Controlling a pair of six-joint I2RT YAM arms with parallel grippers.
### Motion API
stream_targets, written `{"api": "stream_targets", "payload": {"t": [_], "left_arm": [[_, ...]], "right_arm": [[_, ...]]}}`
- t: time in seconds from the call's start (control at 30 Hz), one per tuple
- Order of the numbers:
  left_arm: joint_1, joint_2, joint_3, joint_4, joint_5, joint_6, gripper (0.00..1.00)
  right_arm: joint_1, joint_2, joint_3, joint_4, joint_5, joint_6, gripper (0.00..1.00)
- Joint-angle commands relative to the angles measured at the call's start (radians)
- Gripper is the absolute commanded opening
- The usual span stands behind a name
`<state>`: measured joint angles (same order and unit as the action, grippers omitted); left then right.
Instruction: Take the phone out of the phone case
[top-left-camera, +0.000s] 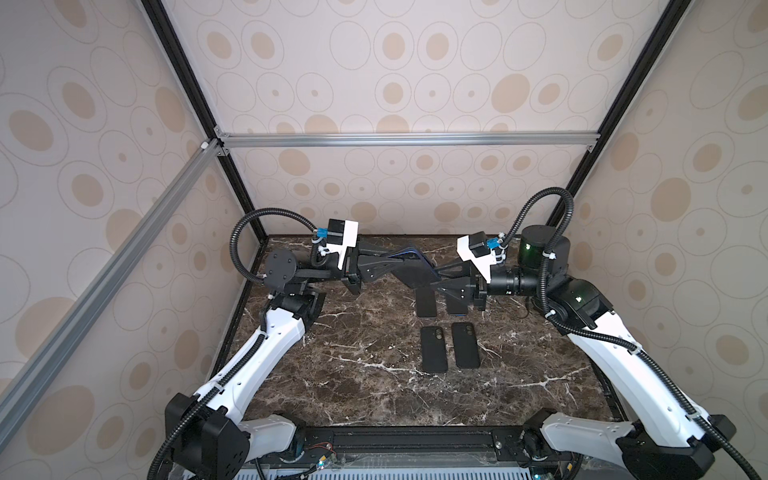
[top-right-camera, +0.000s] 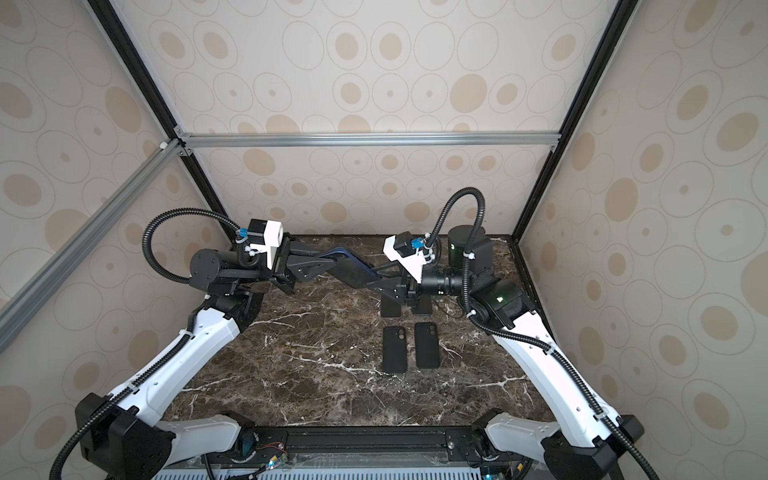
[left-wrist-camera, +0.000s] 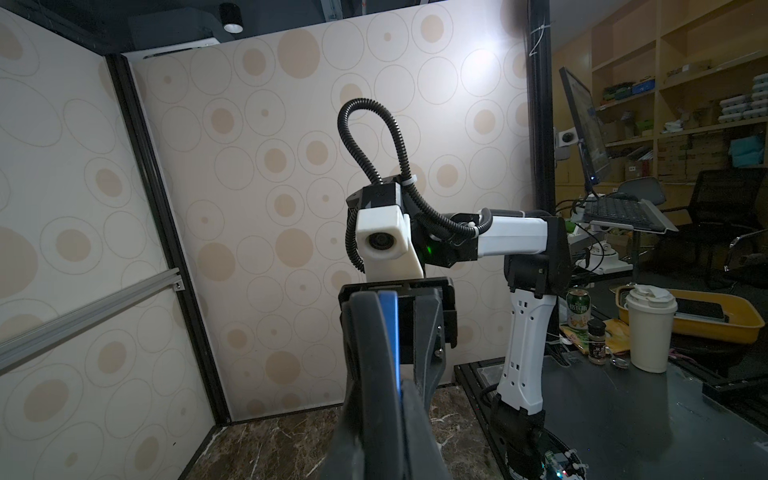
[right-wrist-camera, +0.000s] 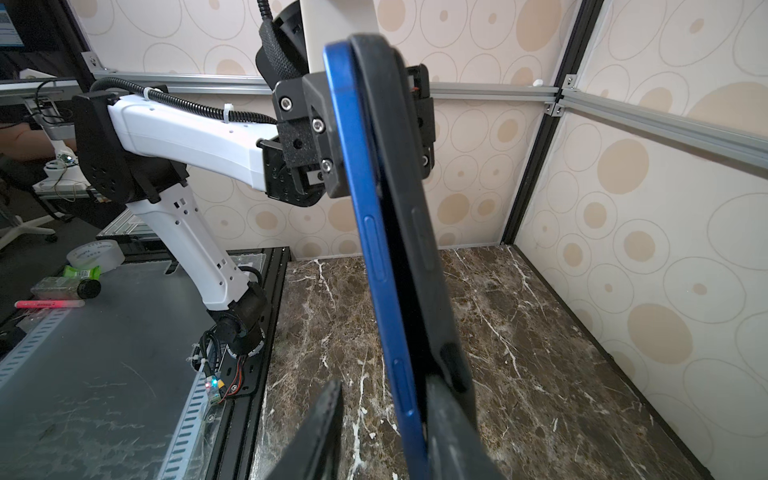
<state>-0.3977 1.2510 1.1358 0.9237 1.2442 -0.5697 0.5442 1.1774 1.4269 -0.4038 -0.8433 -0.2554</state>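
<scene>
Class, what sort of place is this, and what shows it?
Probably a robot test booth in a workshop: two arms over a marble-look table, patterned walls on a metal frame, storage shelves and a monitor outside.

Phone (right-wrist-camera: 374, 232) and phone case (right-wrist-camera: 415, 199) running off frame edge, near ends blurring. Right hand (top-left-camera: 435, 277) covering parts of two far dark slabs (top-left-camera: 426, 305) on surface (top-left-camera: 374, 395).

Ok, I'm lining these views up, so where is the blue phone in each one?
In a top view: blue phone mid-air, near the picture's centre.
In a top view: the same spot.
Left wrist: a thin blue edge, seen end-on.
Right wrist: a long blue edge through the middle.
Shared landmark: the black phone case peeling off it.
</scene>
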Motion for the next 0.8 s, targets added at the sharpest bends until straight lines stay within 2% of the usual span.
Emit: {"api": "stream_targets", "payload": {"t": [0.0, 0.13, 0.33, 0.77], "left_arm": [[-0.008, -0.021, 0.021, 0.100, -0.017, -0.018, 0.00], [-0.011, -0.013, 0.036, 0.031, -0.025, 0.017, 0.00], [-0.015, -0.021, 0.062, -0.220, -0.070, 0.191, 0.00], [-0.014, -0.021, 0.059, -0.315, -0.094, 0.264, 0.00]], "right_arm": [[0.011, 0.000, 0.012, -0.005, -0.035, -0.004, 0.35], [0.024, 0.020, 0.040, -0.012, -0.086, 0.007, 0.34], [0.055, 0.055, 0.092, -0.025, -0.076, -0.006, 0.32], [0.074, 0.080, 0.124, -0.059, -0.054, -0.022, 0.22]]}}
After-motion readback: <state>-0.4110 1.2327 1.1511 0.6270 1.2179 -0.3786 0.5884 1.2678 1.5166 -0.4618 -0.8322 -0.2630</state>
